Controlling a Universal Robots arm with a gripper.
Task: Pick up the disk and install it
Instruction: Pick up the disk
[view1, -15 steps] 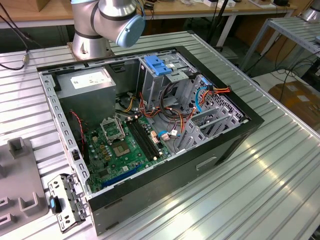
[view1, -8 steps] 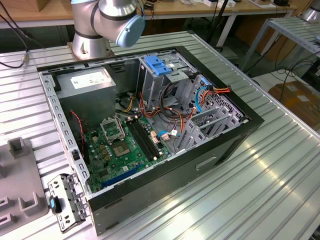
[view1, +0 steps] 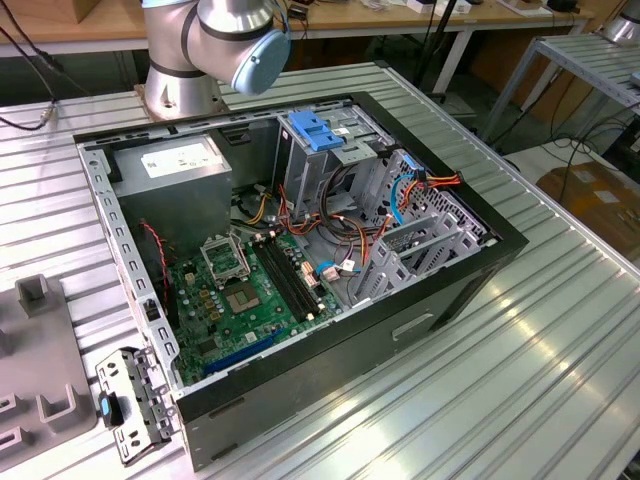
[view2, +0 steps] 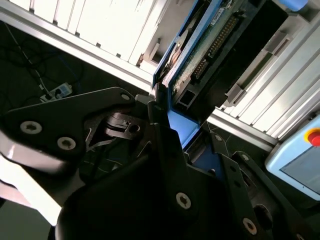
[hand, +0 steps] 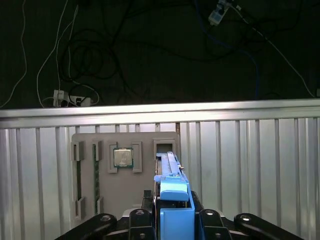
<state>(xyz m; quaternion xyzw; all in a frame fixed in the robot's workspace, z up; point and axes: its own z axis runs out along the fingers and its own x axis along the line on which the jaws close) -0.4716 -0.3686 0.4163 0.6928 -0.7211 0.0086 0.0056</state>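
Gripper (hand: 172, 212): clamped on the disk, black fingers (view2: 162, 125) pressed against its blue side rails from both sides, the gap between them taken up wholly by the drive; seen in both wrist views.
Disk (hand: 172, 192): held edge-on in the gripper, reaching straight out from it; in the second wrist view, green circuit board and connector row turned to the camera, a blue rail along the long edge.
Tray (hand: 125, 200): grey, flat on the ribbed aluminium table (hand: 250, 165), near the table's edge.
Tray contents: square processor (hand: 123, 158) seated in one pocket; two memory sticks (hand: 78, 175) in narrow slots beside it.
Disk against tray: far end lined up with the open pocket just beside the processor; touching it or clear of it, cannot tell.
Computer case (view1: 450, 290): black, lid off, lying open on the table in the exterior view.
Inside the case: green motherboard (view1: 240, 290) on the floor of it; grey power-supply box (view1: 180, 165) with a white sticker at the far corner; light-blue latch piece (view1: 320, 130) on top of the grey drive cage (view1: 410, 250); red, orange and blue cables between them.
Arm (view1: 215, 45): silver base and a joint with a light-blue cap, standing behind the case.
Floor: dark, strewn with cables and a power strip (hand: 67, 98) beyond the table's edge.
Pendant (view2: 300, 155): pale blue, red button, near the table in the second wrist view.
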